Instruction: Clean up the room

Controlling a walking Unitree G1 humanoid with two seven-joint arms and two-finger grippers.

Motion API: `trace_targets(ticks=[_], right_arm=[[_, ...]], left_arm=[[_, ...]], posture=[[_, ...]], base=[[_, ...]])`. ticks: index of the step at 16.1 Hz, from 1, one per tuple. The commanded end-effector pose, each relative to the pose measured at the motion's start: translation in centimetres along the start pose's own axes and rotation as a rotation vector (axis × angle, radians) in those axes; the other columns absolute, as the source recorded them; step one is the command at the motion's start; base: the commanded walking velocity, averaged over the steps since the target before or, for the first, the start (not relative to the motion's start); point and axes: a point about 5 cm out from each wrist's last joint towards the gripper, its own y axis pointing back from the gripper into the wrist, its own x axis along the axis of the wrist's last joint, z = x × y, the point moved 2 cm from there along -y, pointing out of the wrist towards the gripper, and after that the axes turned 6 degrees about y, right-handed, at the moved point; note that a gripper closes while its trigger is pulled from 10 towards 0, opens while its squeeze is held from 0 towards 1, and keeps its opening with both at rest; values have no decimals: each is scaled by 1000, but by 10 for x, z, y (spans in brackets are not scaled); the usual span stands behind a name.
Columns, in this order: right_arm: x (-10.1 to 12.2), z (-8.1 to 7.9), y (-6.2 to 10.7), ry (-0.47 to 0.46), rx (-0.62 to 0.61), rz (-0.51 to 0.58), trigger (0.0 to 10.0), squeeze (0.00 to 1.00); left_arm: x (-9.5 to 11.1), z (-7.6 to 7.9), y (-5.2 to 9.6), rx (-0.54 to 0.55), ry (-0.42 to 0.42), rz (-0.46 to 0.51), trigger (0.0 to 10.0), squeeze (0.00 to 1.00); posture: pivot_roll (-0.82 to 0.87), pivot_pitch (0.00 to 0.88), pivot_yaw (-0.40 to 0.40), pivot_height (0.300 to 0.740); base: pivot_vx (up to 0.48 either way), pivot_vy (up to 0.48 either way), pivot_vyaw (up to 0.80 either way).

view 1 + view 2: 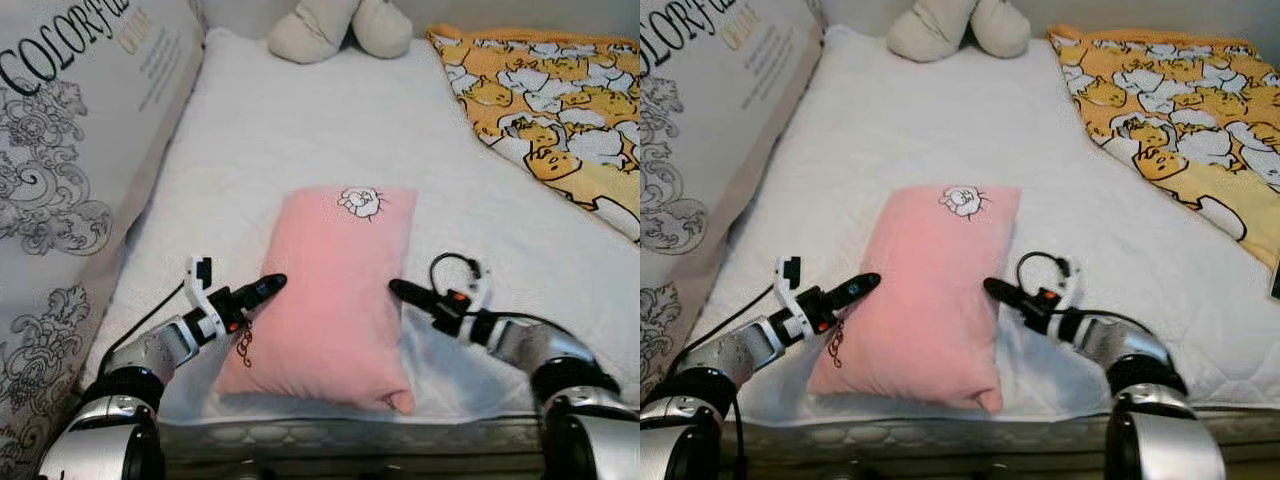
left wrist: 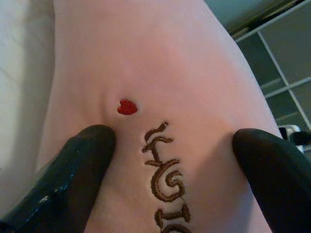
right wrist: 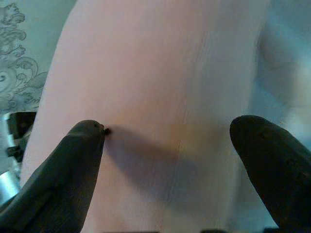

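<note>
**Pillow bracketed by both grippers, not lifted yet**

Pink pillow [image 1: 335, 292] lies flat on the white bed [image 1: 300, 130], near the front edge, roughly centred between the side edges. Left gripper [image 1: 262, 289] presses the pillow's left side, right gripper [image 1: 405, 292] its right side. In both wrist views the fingers are spread wide with pillow fabric between them, not clamped; the left pair straddles brown embroidery and a small red heart.

Progress, my read: early. The pillow looks set for a two-arm squeeze and lift, but it rests fully on the bed. Where it should go is not clear.

Left to tidy, probably: yellow patterned blanket [image 1: 545, 100] spread flat at the far right corner, beige plush toy [image 1: 335, 28] at the far edge. A large printed board [image 1: 70, 150] leans along the left edge.
</note>
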Motion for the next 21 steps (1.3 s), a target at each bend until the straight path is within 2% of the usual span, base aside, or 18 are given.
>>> trace_targets(ticks=[1,2,6,7,8,9,12,16,21], right_arm=[[1,-2,-5,16,-3,-22,10000,1000],[-9,-2,-11,58,-31,-73,10000,0],[-15,-4,-20,64,-38,-76,10000,0],[-15,-6,-21,70,-26,-84,2078,0],[-16,-7,-22,71,-19,-87,2078,0],[-17,-6,-22,74,-18,-91,0,0],[-20,-6,-21,86,-15,-106,0,0],[-17,-5,-21,83,-16,-94,0,0],[-11,-6,-23,98,-25,-89,0,0]], left_arm=[[-8,-2,-4,31,2,-38,10000,314],[-12,0,-8,25,26,-41,10000,0],[-17,5,-15,-14,37,-69,10000,0],[-18,6,-15,-21,41,-69,10000,0],[-18,6,-15,-24,41,-69,10000,0],[-26,9,-15,-57,46,-121,10000,0],[-29,8,-15,-54,31,-130,10000,0],[-26,3,-15,-2,-30,-139,10000,0],[-21,2,-12,10,-39,-152,10000,0]], posture=[[-91,74,12,740],[-84,69,8,740],[-77,55,8,740],[-76,55,7,740],[-76,55,7,740],[-78,48,9,740],[-77,36,12,740],[-72,14,15,740],[-66,3,11,740]], base=[[0,0,0],[0,0,0],[0,0,0],[0,0,0],[0,0,0],[0,0,0],[0,0,0],[0,0,0],[0,0,0]])
